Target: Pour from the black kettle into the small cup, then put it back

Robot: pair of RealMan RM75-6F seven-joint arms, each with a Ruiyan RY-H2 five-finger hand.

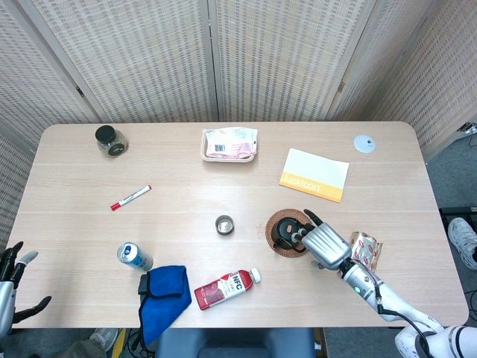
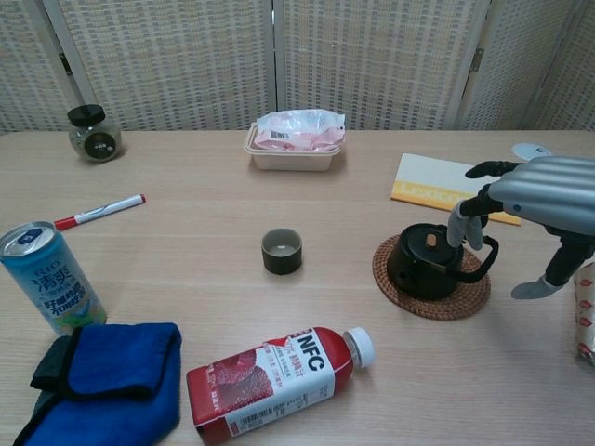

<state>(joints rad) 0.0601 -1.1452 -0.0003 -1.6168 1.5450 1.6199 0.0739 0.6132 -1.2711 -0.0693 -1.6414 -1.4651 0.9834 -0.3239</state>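
On the round woven brown coaster (image 2: 452,302), right of table centre, stands the black kettle (image 2: 426,263). The right hand (image 2: 533,200) hovers over its handle, fingers (image 2: 458,226) apart and curled downward, gripping nothing. The small dark cup (image 2: 281,251) stands well left of the kettle. At the near-left edge, the left hand (image 1: 10,270) is spread, empty.

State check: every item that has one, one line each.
black kettle: upright on woven coaster, lid on
small cup: upright
blue can: upright, tab unopened
red juice bottle: on its side, capped
jar: lidded
marker: capped
right robot hand: over the kettle handle, not gripping
left robot hand: fingers apart, empty
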